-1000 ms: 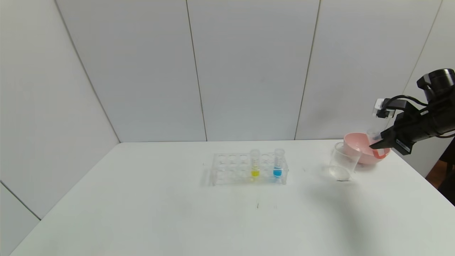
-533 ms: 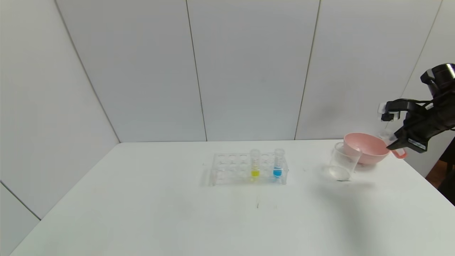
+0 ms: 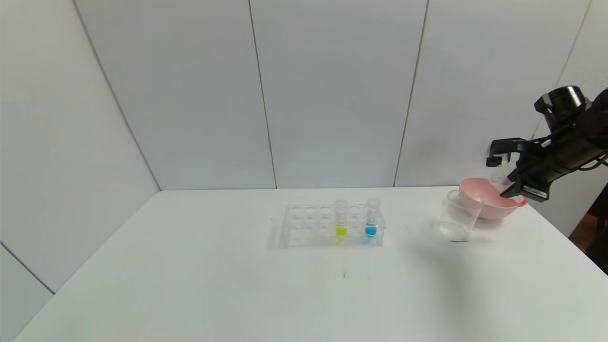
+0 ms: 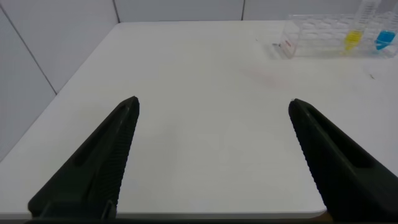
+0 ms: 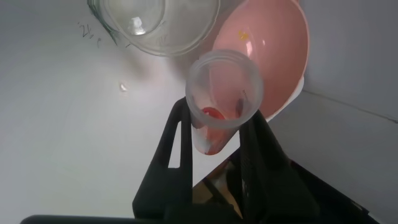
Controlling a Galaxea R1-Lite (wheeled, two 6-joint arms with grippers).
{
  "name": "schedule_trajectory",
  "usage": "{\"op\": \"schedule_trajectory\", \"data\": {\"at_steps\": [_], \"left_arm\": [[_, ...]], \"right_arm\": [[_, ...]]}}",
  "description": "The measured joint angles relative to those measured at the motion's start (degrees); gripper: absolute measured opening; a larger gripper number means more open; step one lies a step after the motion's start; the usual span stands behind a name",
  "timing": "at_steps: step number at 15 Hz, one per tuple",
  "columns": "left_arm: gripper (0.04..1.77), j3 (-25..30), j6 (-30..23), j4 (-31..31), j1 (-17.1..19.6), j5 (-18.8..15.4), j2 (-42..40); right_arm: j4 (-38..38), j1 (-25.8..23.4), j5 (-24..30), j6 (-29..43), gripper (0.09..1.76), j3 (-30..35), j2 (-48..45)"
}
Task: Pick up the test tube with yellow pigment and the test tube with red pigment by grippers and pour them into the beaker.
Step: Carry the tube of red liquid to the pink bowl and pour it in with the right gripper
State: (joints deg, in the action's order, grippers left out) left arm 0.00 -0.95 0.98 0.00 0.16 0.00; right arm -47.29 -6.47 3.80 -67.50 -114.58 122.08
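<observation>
Near the white bench's (image 3: 237,285) right edge, your right gripper (image 3: 510,189) clamps the tilted clear red-pigment test tube (image 5: 219,102) above the pink bowl (image 3: 484,202), beside the clear glass beaker (image 3: 457,216); your left gripper (image 4: 211,155) gapes empty over bare bench.

The right gripper (image 3: 507,189) hangs raised at far right, fingers (image 5: 180,163) clamped; the left gripper (image 4: 211,155) is raised too, fingers spread.
</observation>
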Motion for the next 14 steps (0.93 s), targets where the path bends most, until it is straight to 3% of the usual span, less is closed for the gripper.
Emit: {"op": "schedule_trajectory", "data": {"at_steps": [14], "left_arm": [[1.72, 0.00, 0.00, 0.00, 0.00, 0.00, 0.00]], "right_arm": [[-0.26, 6.85, -21.43, 0.26, 0.50, 0.00, 1.24]]}}
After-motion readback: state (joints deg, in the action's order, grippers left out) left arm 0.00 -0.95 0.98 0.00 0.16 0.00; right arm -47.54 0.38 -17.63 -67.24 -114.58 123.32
